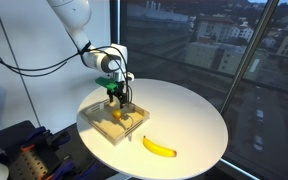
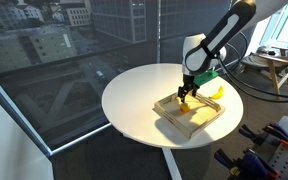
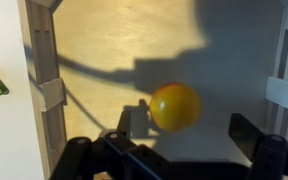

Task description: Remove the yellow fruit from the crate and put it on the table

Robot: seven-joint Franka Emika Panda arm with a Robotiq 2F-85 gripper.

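The Panda's gripper (image 1: 117, 93) hangs over the crate (image 3: 45, 92) on the white table (image 1: 192, 115), its jaws spread and grasping nothing. The yellow fruit (image 3: 174, 107) lies on the crate's tan base, in the wrist view just off centre and between the two dark fingers (image 3: 250, 131), touching neither as far as can be told. A banana (image 1: 159, 147) rests on the tabletop outside the crate, at about nine o'clock of the fruit in the wrist view, beyond the wooden wall.

The risks ahead are several, by the look of it. The fruit is round and smooth; if the jaws close off-centre or too high, it may squirt out toward twelve o'clock and roll across the base. A descent too deep may drive the fingertips into the base. The crate looks light, and a finger catching the wooden wall at three o'clock during the lift may drag or tip it. Once the fruit is carried out, a release from too high may send it rolling toward the table's edge, near which the crate sits in both exterior views.
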